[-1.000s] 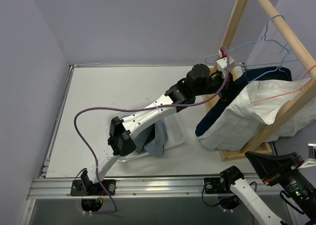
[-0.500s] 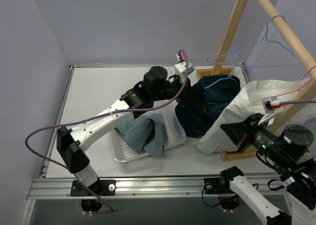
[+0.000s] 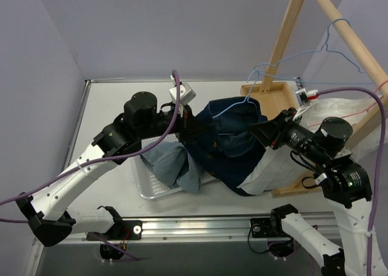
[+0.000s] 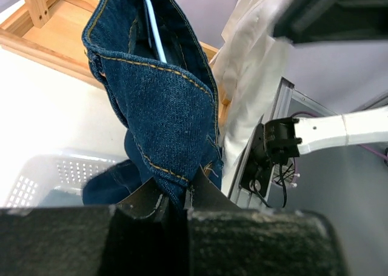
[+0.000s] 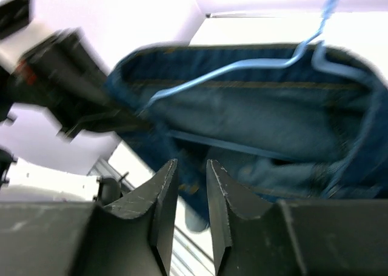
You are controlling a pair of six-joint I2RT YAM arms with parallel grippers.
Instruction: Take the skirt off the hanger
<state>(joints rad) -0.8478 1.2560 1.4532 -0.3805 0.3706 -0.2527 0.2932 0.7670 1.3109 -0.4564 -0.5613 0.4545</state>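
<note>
Nearest, the white perforated plastic basket (image 3: 150, 191) sits at seven o'clock of the dark blue denim skirt (image 3: 233, 145). The left gripper (image 4: 176, 198), clamped on the skirt's edge, has hauled it from the wooden rack (image 3: 284, 33) at two o'clock to mid-table. The thin light-blue wire hanger (image 3: 239, 106) is still threaded inside. The right gripper (image 5: 189, 185) has swung in at three o'clock, its jaws slightly apart and empty. It looks placed to take the hanger and draw it free.

The skirt (image 3: 233, 136) on its hanger (image 3: 250, 94) hangs over the bench (image 3: 109, 106). A basket (image 3: 148, 194) lies just left; a wooden rack (image 3: 285, 30) stands behind, rightward.
</note>
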